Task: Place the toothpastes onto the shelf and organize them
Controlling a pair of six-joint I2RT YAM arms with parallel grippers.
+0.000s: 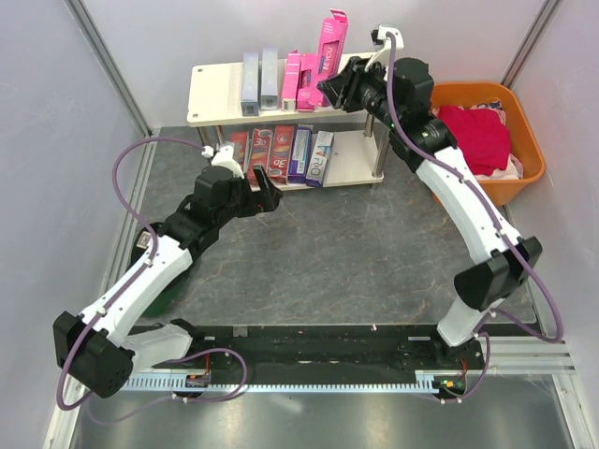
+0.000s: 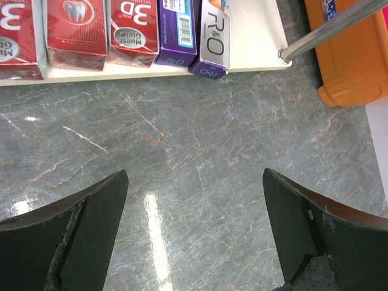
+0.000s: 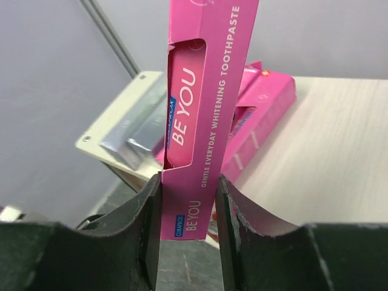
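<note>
Top external view: the left gripper (image 1: 263, 194) hangs empty, jaws wide apart, over the table (image 1: 356, 253) near the shelf (image 1: 213, 94). On the lower board three red cartons (image 1: 267, 150), a purple carton (image 1: 301, 152) and a white carton (image 1: 321, 157) lie side by side. The upper board carries two silver-grey cartons (image 1: 260, 81) and two pink cartons (image 1: 299, 82). The right gripper (image 1: 335, 86) clamps a third pink carton (image 1: 332, 42) upright above that board. An orange basket (image 1: 524, 140) sits far right.

Pink carton (image 3: 203, 121) top + red cartons (image 2: 85, 30) cropped @ edge.
</note>
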